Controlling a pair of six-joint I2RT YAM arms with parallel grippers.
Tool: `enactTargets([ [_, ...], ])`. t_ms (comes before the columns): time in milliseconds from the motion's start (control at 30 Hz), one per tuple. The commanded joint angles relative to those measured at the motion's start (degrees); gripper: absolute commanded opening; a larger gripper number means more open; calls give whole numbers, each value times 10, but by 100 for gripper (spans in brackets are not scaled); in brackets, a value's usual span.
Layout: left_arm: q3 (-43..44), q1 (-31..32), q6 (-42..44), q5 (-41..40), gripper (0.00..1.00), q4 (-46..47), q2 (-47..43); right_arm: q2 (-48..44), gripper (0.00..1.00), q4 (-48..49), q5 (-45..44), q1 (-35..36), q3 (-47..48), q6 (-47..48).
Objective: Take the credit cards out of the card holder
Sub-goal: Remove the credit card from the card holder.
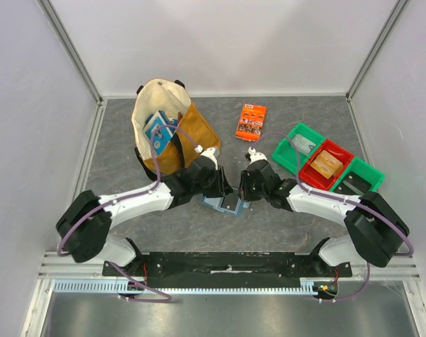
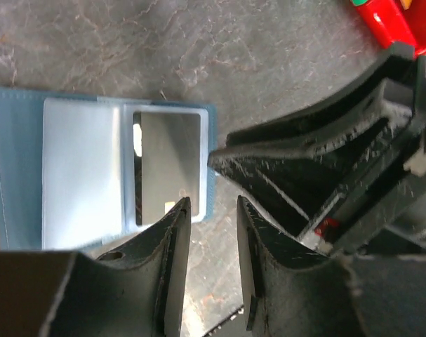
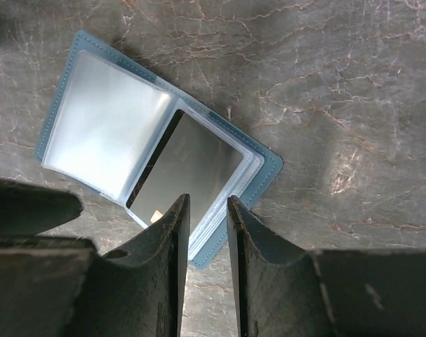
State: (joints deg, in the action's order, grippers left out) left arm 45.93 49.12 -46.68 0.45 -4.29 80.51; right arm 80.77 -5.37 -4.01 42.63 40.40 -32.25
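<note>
Both wrist views show the card holder (image 3: 93,133) lying open on the counter (image 3: 339,84) at the frame's left, with one dark card (image 3: 191,168) in its right-hand pocket. The top view hides part of it under the arms. The left fingers (image 2: 176,232) and right fingers (image 3: 176,225) stand narrowly apart and grip nothing, their tips over the holder's lower edge; whether they touch it I cannot tell. Farther back, in the top view, are two green bins (image 1: 283,151), one red bin (image 1: 342,156), one orange packet (image 1: 250,121) and one bag (image 1: 163,105).
</note>
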Motion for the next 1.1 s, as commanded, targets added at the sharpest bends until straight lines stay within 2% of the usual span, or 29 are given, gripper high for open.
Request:
enactTargets([
  [0, 57, -3, 104, -21, 38, -58, 68, 1, 34, 69, -21, -1, -29, -56],
  [167, 65, -3, 120, -58, 37, -74, 112, 25, 33, 99, -7, -8, -45, -69],
  [333, 39, -3, 100, -50, 36, -68, 128, 48, 31, 130, 8, -11, -66, -71],
  [467, 6, -3, 58, -12, 36, -53, 126, 55, 29, 136, 16, -21, -68, -30],
  [600, -46, 11, 2, 58, 36, 13, 113, 57, 29, 135, 38, -40, -60, 36],
  [667, -54, 24, -15, 68, 36, 26, 114, 67, 29, 124, 63, -47, -45, 66],
  [800, -56, 36, -36, 55, 36, 37, 98, 76, 29, 95, 81, -50, -16, 97],
  [1067, -73, 30, -75, -31, 36, 40, 30, 27, 29, 81, 91, -52, -15, 83],
])
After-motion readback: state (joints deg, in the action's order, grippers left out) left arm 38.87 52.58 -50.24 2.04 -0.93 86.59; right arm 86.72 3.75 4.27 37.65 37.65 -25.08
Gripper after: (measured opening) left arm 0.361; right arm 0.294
